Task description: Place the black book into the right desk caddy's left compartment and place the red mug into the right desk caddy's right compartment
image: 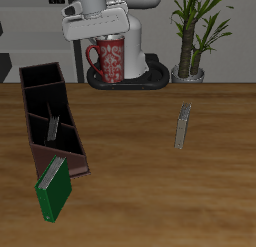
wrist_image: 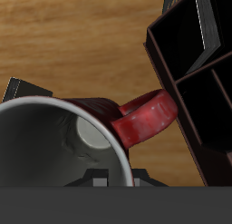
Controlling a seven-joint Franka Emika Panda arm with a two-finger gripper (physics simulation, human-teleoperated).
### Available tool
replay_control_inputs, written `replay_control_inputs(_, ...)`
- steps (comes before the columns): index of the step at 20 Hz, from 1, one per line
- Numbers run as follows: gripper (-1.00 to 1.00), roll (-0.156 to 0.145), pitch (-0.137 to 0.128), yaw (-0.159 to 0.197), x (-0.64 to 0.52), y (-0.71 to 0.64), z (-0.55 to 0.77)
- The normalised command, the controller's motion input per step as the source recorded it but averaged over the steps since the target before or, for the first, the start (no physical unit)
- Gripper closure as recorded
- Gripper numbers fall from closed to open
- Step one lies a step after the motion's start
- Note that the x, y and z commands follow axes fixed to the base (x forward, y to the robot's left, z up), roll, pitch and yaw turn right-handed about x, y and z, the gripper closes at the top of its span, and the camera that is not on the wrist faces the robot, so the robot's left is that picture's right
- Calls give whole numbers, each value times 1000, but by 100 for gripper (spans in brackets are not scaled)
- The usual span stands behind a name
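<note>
You've got the red mug (image: 110, 59) clamped in the hand (image: 96, 38), lifted off the worktop (image: 150, 161) behind the right desk caddy (image: 52, 126). Watch its handle (wrist_image: 145, 119): sticking out, it could catch a wall of the small right compartment (image: 41, 75) and knock the mug askew.

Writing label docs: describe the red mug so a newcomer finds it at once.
Find the robot arm at the back of the table. The red mug is held in its pincer. It is the only red thing here: pale speckled pattern, white inside, one loop handle.
</note>
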Motion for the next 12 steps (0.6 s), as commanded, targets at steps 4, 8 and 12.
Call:
replay_control_inputs(4,100,19,9,-22,-255,-259,24)
replay_control_inputs(8,100,13,16,1,-227,-309,0)
replay_control_inputs(12,100,-16,-10,7,-171,-337,58)
